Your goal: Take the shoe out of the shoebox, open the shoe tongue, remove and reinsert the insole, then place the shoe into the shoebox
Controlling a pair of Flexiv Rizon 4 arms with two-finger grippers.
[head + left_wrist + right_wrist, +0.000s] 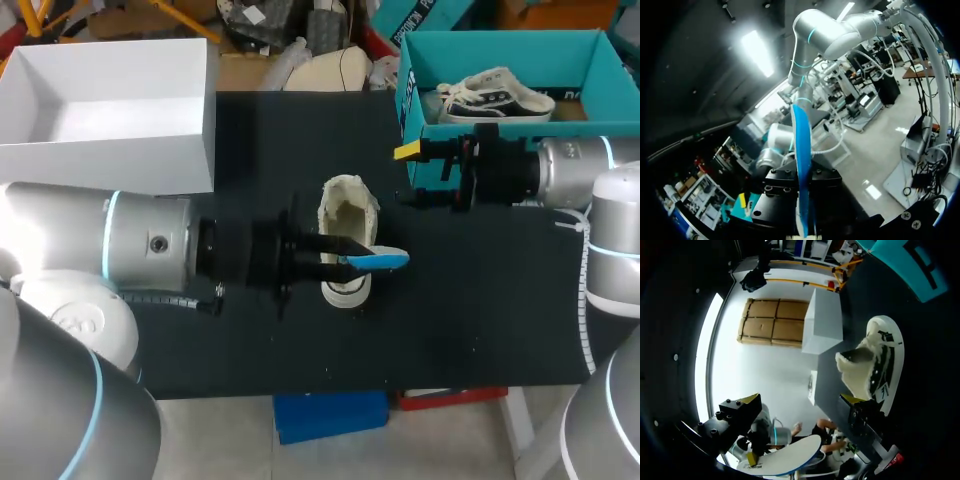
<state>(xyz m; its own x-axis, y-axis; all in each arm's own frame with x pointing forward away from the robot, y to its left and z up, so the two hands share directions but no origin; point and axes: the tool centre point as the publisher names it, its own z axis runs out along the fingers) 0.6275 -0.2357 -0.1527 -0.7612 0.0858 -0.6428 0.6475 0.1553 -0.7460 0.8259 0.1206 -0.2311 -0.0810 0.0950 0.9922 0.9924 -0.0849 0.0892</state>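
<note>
Left hand (345, 257): clamped on the blue insole (382, 261), which it holds over the near end of the shoe (347, 212) at mid-surface (480, 300). Right hand (410, 173): fingers apart, empty, beside the teal shoebox (500, 48) at the far right corner. Your grip is narrow, so the insole may twist or buckle at the opening. Nothing braces the shoe, so it could slide.

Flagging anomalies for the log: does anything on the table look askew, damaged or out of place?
Nothing stands out. The shoe stands upright on the mat, and the left hand grips the blue insole over it.
</note>
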